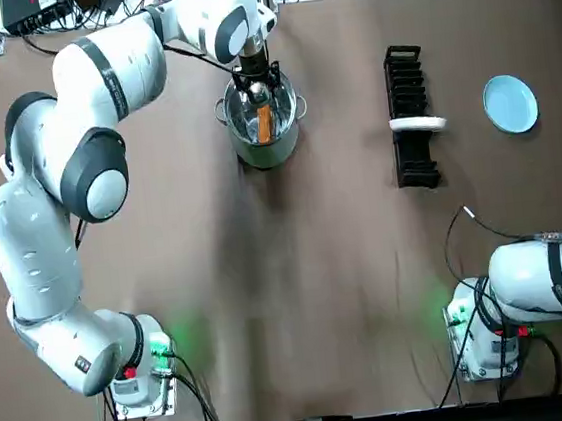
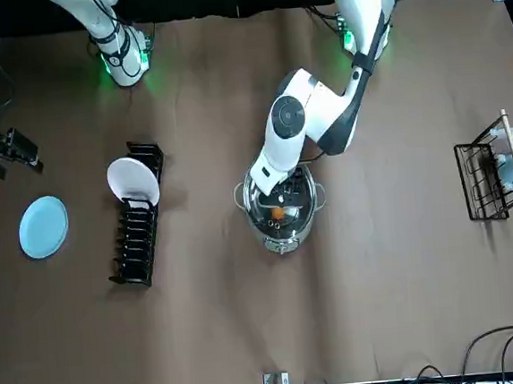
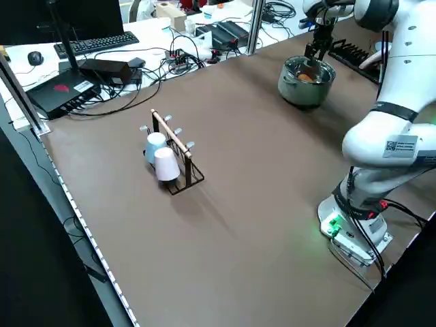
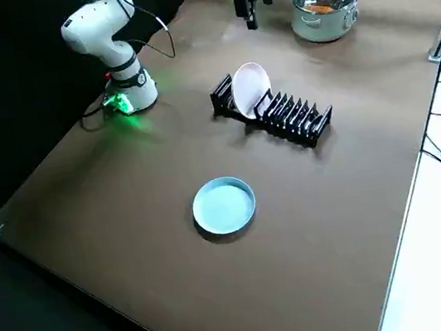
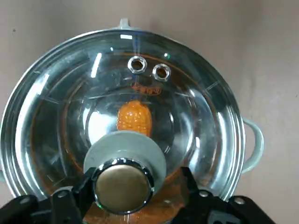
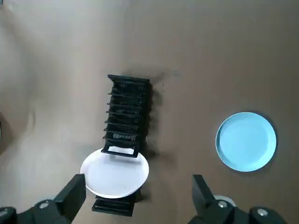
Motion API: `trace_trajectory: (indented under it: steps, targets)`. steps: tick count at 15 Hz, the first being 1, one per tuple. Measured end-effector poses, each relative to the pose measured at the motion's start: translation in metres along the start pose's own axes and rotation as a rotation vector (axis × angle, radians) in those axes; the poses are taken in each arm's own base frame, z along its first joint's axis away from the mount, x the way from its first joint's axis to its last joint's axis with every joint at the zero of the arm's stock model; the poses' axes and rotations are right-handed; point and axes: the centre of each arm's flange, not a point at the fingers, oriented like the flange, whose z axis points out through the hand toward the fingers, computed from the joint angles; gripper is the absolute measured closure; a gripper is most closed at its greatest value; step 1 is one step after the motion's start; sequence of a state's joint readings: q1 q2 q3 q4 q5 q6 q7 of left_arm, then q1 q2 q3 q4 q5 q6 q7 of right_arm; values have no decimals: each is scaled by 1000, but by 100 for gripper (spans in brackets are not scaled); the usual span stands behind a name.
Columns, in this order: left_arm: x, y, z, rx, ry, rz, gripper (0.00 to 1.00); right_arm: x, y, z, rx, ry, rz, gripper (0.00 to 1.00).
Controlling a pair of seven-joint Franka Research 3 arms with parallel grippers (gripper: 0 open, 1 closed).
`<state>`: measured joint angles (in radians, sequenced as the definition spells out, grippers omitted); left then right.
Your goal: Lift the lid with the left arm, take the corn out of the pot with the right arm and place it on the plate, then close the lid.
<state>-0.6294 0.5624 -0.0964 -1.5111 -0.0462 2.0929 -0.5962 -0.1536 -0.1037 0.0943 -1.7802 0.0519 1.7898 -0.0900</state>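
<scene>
A steel pot stands at the far middle of the table, with its glass lid on. The orange corn lies inside and shows through the glass. My left gripper is open, its fingers down on either side of the lid's metal knob, with a gap on one side. From overhead the left gripper sits right over the pot. My right gripper hangs open and empty high above the dish rack. The light blue plate lies flat at the far right.
A black dish rack holding a white plate stands between the pot and the blue plate. A wire rack with cups stands on my left side. Cables and a keyboard lie on a bench beyond the table's far edge.
</scene>
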Motion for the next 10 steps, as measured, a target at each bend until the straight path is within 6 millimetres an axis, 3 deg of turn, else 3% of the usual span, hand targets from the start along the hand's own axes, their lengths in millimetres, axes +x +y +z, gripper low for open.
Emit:
trace_trajectory:
  steps: [4,6,10]
  targets:
    - [2,-2,-1,15,14,8,32,0,-4,0,0,-1,-7,0]
    - [4,-5,-3,18,20,6,49,0,-6,1,1,-7,-11,0]
    - [4,-5,-3,19,20,6,49,-2,-19,4,5,-33,-35,0]
